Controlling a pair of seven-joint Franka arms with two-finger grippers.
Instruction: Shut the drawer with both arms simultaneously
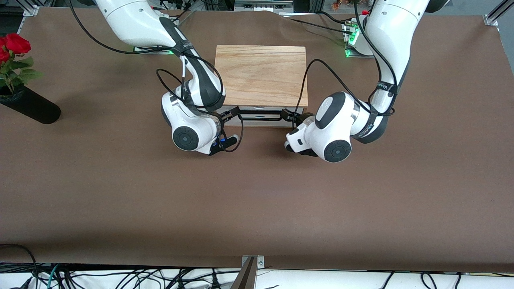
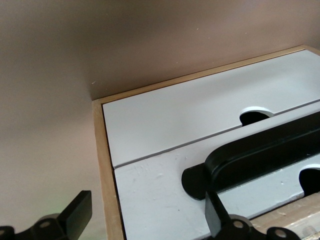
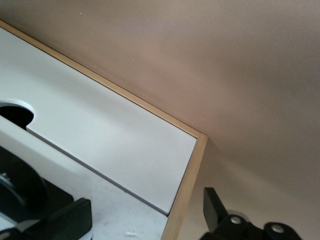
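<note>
The left tool (image 1: 290,115) is sitting at the drawer's (image 1: 259,117) front, at the end of the black handle (image 1: 260,118) nearer the left arm's end of the surface. In the left wrist view its two dark fingers (image 2: 75,214) are standing well apart; one is overlapping the handle's (image 2: 260,155) rounded end and the other is hanging over the bare surface beyond the box's wooden edge, with nothing pinched between them. The right tool (image 1: 229,116) is sitting at the other end of the same handle, toward the right arm's end of the surface. In the right wrist view its fingers (image 3: 65,217) are likewise spread, straddling the corner of the box (image 3: 187,185), one over the white panel and one over the bare surface, and holding nothing.

The drawer is showing only as a narrow white strip with its handle just in front of the wooden box (image 1: 261,75), on the side nearer the front camera, and it is looking nearly or fully pushed in. Both wrist views are showing two white panels (image 2: 200,112) stacked on the box's face, each with a rounded finger notch.

The box is standing on the brown surface (image 1: 257,200) between the two arm bases. Well apart from it, toward the right arm's end, a black vase (image 1: 30,105) with red roses (image 1: 15,43) is leaning.
</note>
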